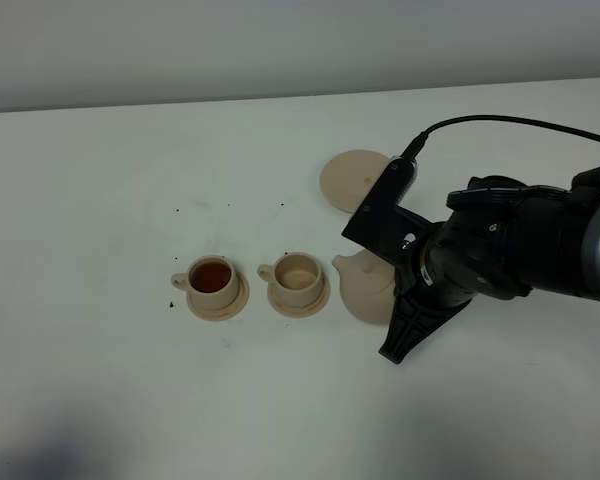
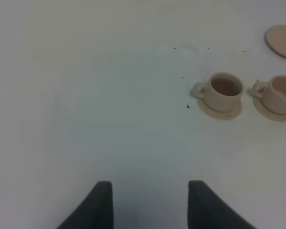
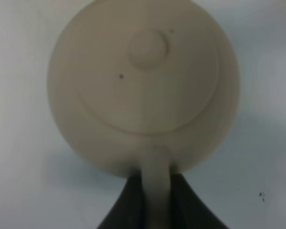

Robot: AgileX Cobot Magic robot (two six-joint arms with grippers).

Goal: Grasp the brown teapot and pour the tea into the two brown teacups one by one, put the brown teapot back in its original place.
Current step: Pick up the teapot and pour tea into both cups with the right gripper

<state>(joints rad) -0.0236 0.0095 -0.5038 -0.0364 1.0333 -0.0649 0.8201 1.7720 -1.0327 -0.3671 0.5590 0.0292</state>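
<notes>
Simply squat, pale-tan, knob-lidded teapot (image 3: pixel 143 86).

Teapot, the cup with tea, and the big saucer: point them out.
teapot (image 3: pixel 148 47): right wrist view, lid knob.
cup with tea (image 1: pixel 212 296): exterior high view, front wall.
big saucer (image 1: pixel 352 178): exterior high view, flat top.

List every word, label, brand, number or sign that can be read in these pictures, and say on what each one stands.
None: no text can be read in any view.
The teapot, the two teacups, the large saucer and the white table are plain.
The dark specks on the table are spots, not characters.
The black right arm shows no legible label.
</notes>
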